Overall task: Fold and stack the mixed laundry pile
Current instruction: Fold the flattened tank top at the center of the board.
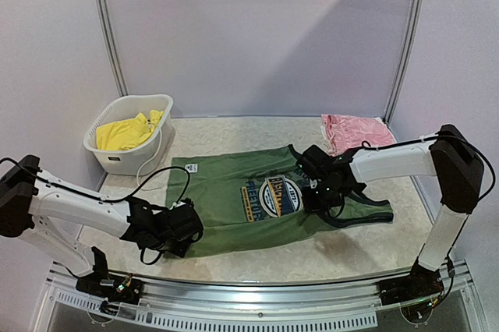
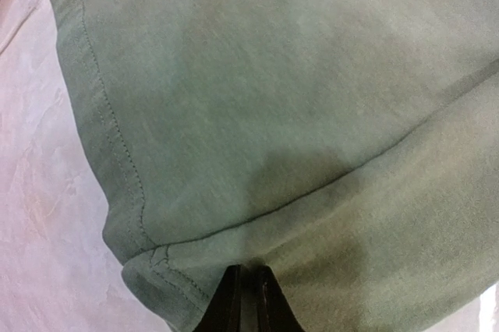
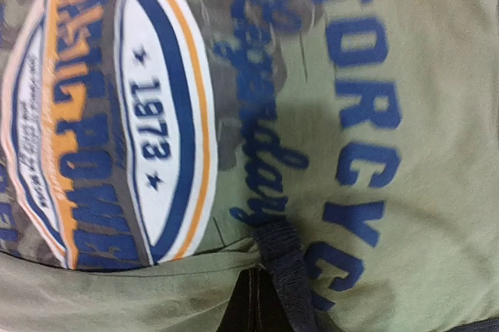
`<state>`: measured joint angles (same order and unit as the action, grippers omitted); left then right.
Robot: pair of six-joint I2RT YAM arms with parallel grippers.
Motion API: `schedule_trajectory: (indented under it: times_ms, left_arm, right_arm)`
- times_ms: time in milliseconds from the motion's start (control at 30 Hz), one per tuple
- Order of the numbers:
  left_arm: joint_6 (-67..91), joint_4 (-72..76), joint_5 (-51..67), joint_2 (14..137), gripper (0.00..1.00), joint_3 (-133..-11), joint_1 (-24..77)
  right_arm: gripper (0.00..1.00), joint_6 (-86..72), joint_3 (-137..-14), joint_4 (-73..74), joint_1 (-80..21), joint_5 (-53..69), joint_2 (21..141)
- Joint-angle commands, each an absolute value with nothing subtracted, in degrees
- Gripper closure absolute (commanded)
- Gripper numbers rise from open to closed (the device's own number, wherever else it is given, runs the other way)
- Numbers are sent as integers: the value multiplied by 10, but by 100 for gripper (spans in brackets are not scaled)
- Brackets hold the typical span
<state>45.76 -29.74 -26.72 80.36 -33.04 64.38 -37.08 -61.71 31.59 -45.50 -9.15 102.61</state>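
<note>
Currently my left gripper (image 2: pixel 248 284) pinches the hem of the tank top (image 1: pixel 230 203), fingers nearly touching; my right gripper (image 3: pixel 256 289) clamps a fold beside the graphic (image 3: pixel 109 114).

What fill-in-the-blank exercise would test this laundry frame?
The yellow garment lies in the white ____.
The pink garment lies at the table's far ____ corner.
The tank top's round graphic shows the year ____.
Missing words: basket; right; 1973.

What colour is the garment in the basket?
Bright yellow; the garment shows best in the top view.
</note>
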Motion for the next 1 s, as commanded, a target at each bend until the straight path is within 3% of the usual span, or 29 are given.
schedule_trajectory:
  times_ms: [0, 133, 333, 567, 633, 667, 967]
  left_arm:
    - [457, -319, -291, 792, 91, -335, 631]
    - [444, -318, -295, 778, 87, -349, 632]
    - [433, -324, -306, 741, 75, -351, 642]
    - [422, -338, -313, 673, 64, -332, 644]
    - [418, -346, -320, 665, 63, -333, 644]
    - [416, -348, -321, 663, 63, -332, 644]
    - [409, -345, -323, 665, 63, -332, 644]
  right_arm:
    - [98, -348, -685, 363, -448, -138, 1026]
    - [93, -347, -703, 401, -437, -175, 988]
    - [79, -382, -615, 421, -402, -189, 867]
    - [46, -436, -500, 463, -370, -201, 714]
    - [27, -445, -471, 473, -352, -203, 679]
    - [24, -450, -456, 476, -338, -202, 653]
    - [25, -470, -378, 457, -235, -180, 577]
